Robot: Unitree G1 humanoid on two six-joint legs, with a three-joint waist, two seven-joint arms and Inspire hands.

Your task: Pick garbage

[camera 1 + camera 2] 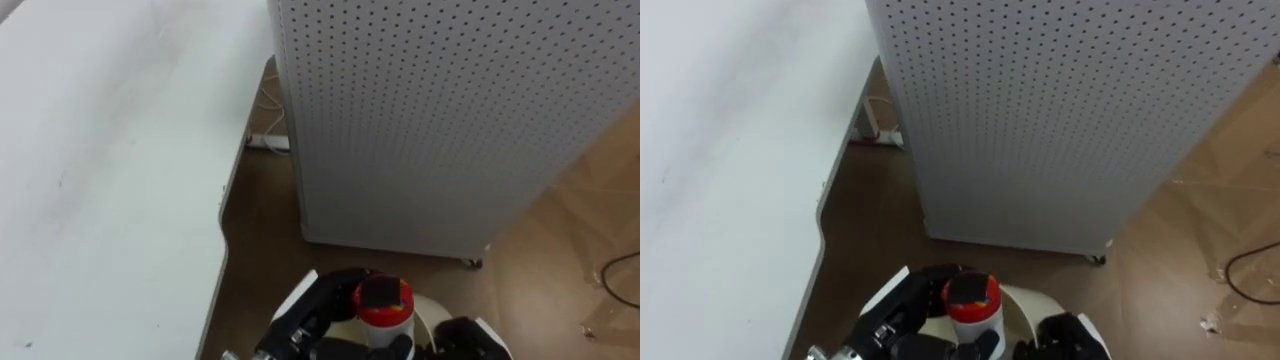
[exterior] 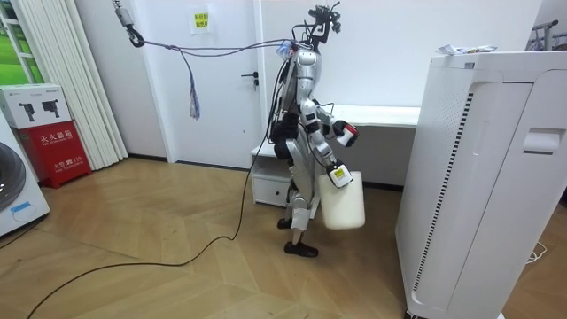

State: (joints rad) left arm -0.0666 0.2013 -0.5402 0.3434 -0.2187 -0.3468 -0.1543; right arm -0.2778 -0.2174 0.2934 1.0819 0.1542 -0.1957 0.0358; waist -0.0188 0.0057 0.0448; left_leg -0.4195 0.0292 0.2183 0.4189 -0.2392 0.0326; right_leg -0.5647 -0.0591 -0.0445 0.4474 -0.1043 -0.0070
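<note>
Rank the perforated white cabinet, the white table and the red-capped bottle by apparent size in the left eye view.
Largest, too alike to rank: perforated white cabinet, white table.
Smallest by far: red-capped bottle, though it is nearest the camera.

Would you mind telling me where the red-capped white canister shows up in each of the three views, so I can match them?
Left eye view: red-capped white canister at the bottom edge, centre, in the left hand.
Right eye view: bottom edge, slightly left of centre.
Room view: held up before the robot's waist, near the centre.
Shared landmark: the tall white cabinet, beyond the canister in the eye views, at the room view's right.
</note>
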